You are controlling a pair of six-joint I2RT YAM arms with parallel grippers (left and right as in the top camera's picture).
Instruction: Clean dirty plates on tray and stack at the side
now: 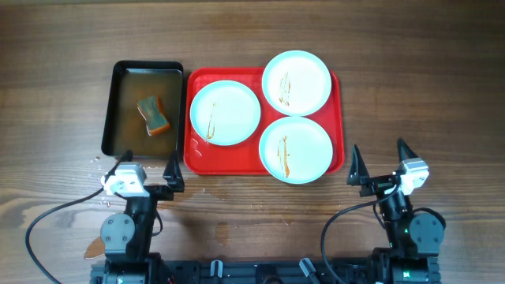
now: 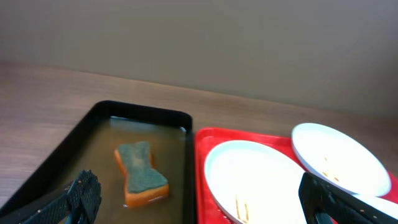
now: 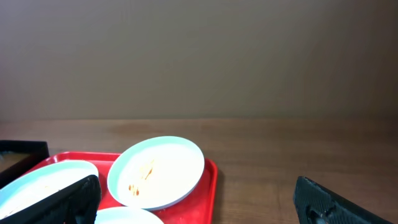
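I log three plates (image 1: 225, 112) on tray (image 1: 213, 160) | left gripper (image 1: 148, 163) spread, empty, off its near-left corner | right gripper (image 1: 379, 150) spread, empty, off its near-right corner

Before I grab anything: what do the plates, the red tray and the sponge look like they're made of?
The plates look smooth, pale and faintly glossy: melamine or glazed ceramic, and the pictures do not show which. The tray looks like red moulded plastic, with rounded corners and a slight sheen. The sponge looks like orange foam under a rough grey-green scouring layer.
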